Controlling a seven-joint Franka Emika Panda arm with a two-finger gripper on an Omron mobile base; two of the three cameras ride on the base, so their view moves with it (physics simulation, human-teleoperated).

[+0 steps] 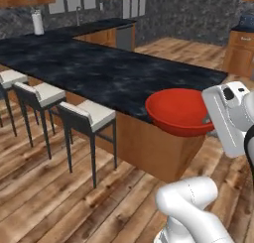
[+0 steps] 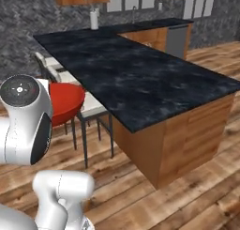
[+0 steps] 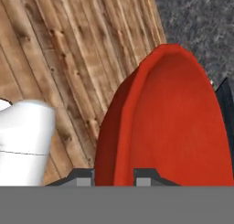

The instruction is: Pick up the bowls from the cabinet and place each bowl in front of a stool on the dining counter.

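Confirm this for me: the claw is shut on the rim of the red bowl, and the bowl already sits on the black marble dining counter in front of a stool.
One detail is wrong. The claw is shut on the red bowl at its rim, but the bowl is not on the dining counter yet. The left base view shows it held in the air off the counter's near corner, beside the stools.

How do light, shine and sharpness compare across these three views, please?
Left base view: even light, pale sheen on the dining counter, stools slightly soft. Right base view: the same flat light, broad pale sheen on the counter. Hand view: the red bowl in the gripper is shaded, its rim soft-edged; floor planks look coarse.
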